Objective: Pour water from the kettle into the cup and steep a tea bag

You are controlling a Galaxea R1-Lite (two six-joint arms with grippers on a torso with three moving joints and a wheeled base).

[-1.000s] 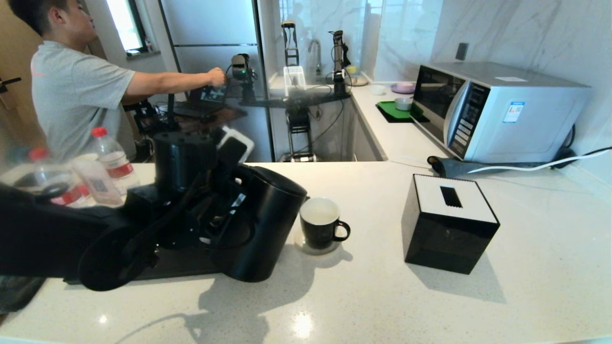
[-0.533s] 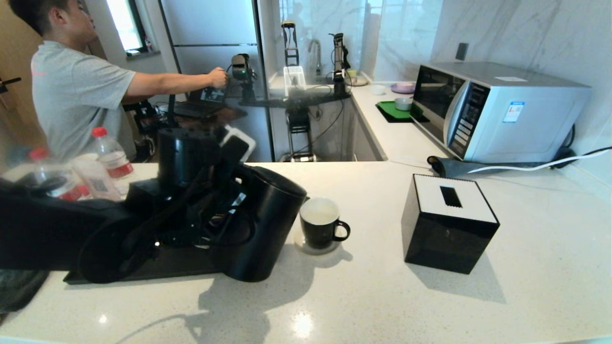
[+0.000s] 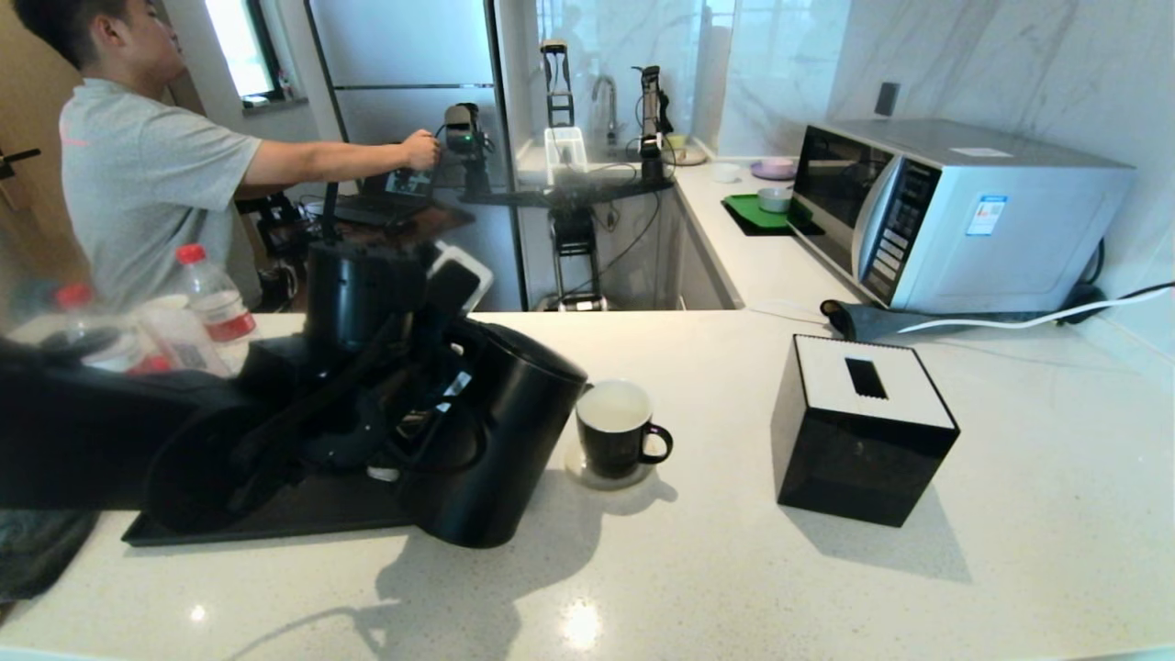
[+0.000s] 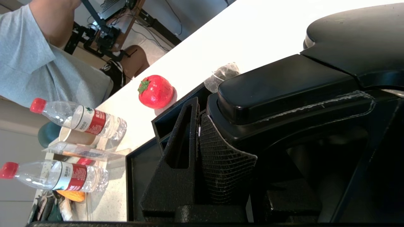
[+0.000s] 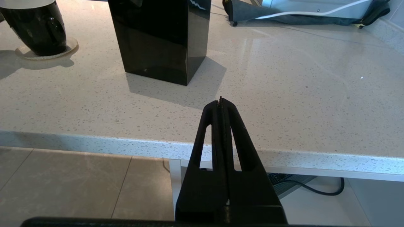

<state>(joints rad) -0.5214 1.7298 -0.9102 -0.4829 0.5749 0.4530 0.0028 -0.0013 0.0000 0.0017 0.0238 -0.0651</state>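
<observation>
On the left of the table point(image 3: 734, 569), head view: kettle point(image 3: 505, 431) tilted toward the cup point(image 3: 613, 427), spout just beside its rim, held by the left hand point(image 3: 431, 404) at the handle. Pouring step, judging by the tilt; next likely more tilt over the cup. Tea bag beside the kettle, in sight in the left wrist view.

Left wrist view: fingers point(image 4: 176, 164) clamped on the kettle's handle.

Right wrist view: right hand point(image 5: 221, 102) closed, empty, parked off the table's near edge.

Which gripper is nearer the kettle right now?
Left. The left gripper is clamped on the kettle handle; the right gripper is held shut above the counter edge, well away.
</observation>
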